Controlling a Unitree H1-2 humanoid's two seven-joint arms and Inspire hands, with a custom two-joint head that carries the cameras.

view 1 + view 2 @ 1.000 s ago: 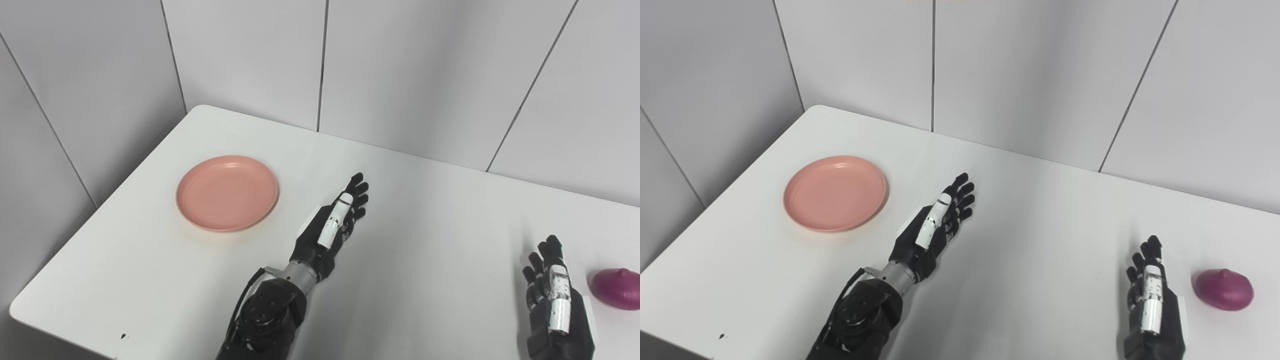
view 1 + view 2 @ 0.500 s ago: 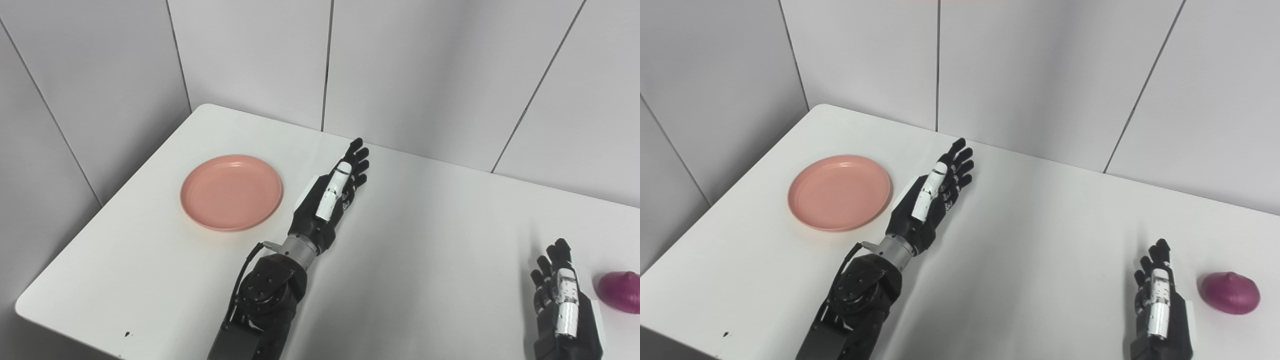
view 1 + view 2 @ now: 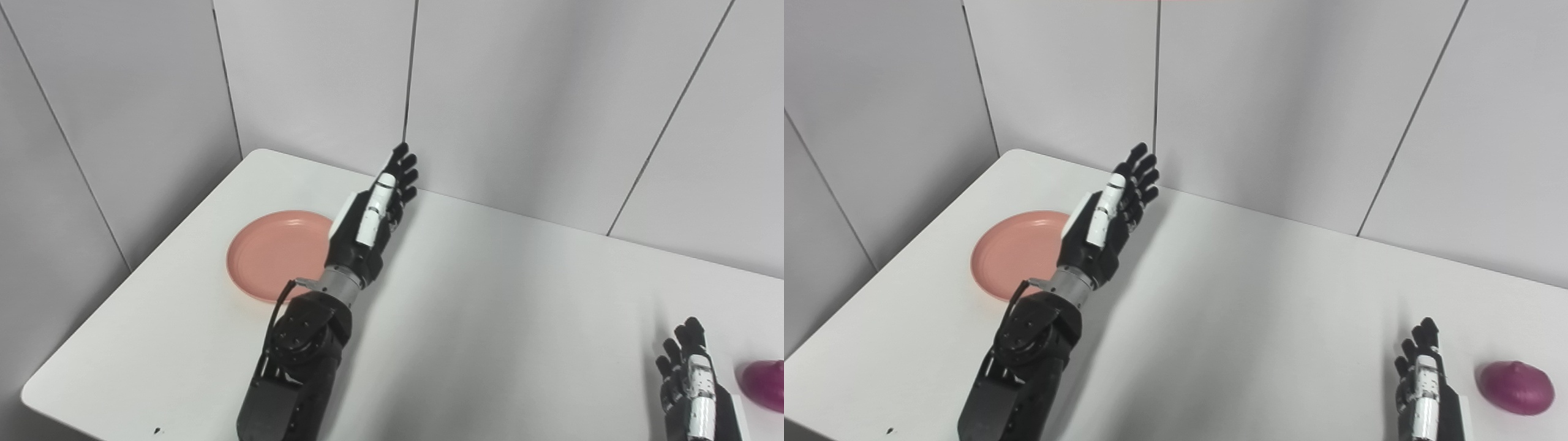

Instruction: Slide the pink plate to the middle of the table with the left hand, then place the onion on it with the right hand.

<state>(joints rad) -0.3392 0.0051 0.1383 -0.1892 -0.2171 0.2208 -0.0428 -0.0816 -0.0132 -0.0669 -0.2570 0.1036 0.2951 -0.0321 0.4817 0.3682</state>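
The pink plate (image 3: 269, 251) lies on the white table (image 3: 490, 306) at the left, partly hidden behind my left forearm. My left hand (image 3: 373, 208) is open, fingers straight, raised above the table just right of the plate and holding nothing; it also shows in the right eye view (image 3: 1108, 214). The purple onion (image 3: 1516, 387) rests on the table at the far right, cut off by the frame edge in the left eye view (image 3: 765, 376). My right hand (image 3: 1424, 383) is open and empty, low at the bottom right, just left of the onion.
Grey panelled walls (image 3: 520, 92) stand close behind the table and along its left side. The table's rounded near-left corner (image 3: 37, 392) is in view. A small dark speck (image 3: 158, 430) lies near the front edge.
My left hand has risen and moved back and left, now overlapping the plate's right edge in view. The camera has tilted, shifting the scene down. The right hand stays near the onion.
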